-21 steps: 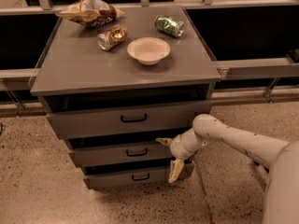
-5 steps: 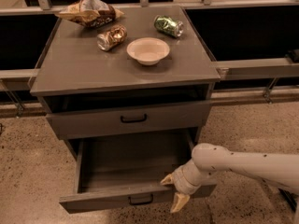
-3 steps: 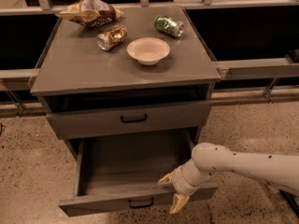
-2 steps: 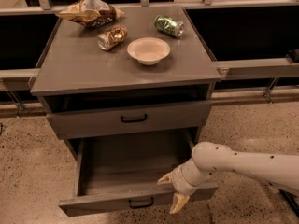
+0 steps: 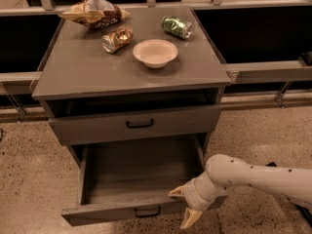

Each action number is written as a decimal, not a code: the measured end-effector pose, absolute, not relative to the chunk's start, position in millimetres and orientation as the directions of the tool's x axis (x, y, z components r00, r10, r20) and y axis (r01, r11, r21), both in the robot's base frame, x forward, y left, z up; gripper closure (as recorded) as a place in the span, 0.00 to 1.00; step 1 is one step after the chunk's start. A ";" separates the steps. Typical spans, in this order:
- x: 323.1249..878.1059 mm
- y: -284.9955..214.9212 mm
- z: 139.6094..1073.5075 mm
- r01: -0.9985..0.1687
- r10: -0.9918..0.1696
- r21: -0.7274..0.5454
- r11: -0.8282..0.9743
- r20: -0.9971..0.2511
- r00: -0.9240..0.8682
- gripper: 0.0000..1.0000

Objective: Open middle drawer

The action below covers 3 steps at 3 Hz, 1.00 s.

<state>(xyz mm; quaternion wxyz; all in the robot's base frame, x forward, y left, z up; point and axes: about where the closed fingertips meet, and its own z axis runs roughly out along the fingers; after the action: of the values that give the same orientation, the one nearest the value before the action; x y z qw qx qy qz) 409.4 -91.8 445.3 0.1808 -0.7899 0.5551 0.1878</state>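
The middle drawer [image 5: 112, 213] of the grey cabinet stands pulled far out toward me, and its inside is bare. Its small black bar handle [image 5: 147, 212] shows on the flat front. My gripper [image 5: 184, 206] is at the right end of that drawer front, to the right of the handle. Its tan fingers [image 5: 190, 219] are spread apart, one above the front's top edge and one below it. The white arm reaches in from the right.
The top drawer [image 5: 136, 125] is slightly ajar above. The bottom drawer is hidden under the open one. On the cabinet top [image 5: 73, 77] lie a white bowl [image 5: 155, 52], a green can [image 5: 176, 27], a crushed can [image 5: 117, 39] and a chip bag [image 5: 92, 11]. Speckled floor lies all around.
Seven seconds ago the middle drawer was closed with my gripper at its right side. It now stands pulled far out. Over the last second only my arm has visibly moved.
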 end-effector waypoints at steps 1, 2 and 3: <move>395.4 -98.9 437.9 -0.954 -0.810 -0.068 -0.293 -0.513 0.285 0.38; 394.1 -104.1 449.0 -0.956 -0.817 -0.091 -0.280 -0.500 0.287 0.38; 410.6 -106.8 495.5 -0.949 -0.817 -0.181 -0.257 -0.484 0.314 0.31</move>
<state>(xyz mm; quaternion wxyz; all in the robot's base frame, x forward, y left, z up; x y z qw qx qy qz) 410.6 -106.8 495.5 0.2239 -0.7790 0.5667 0.1478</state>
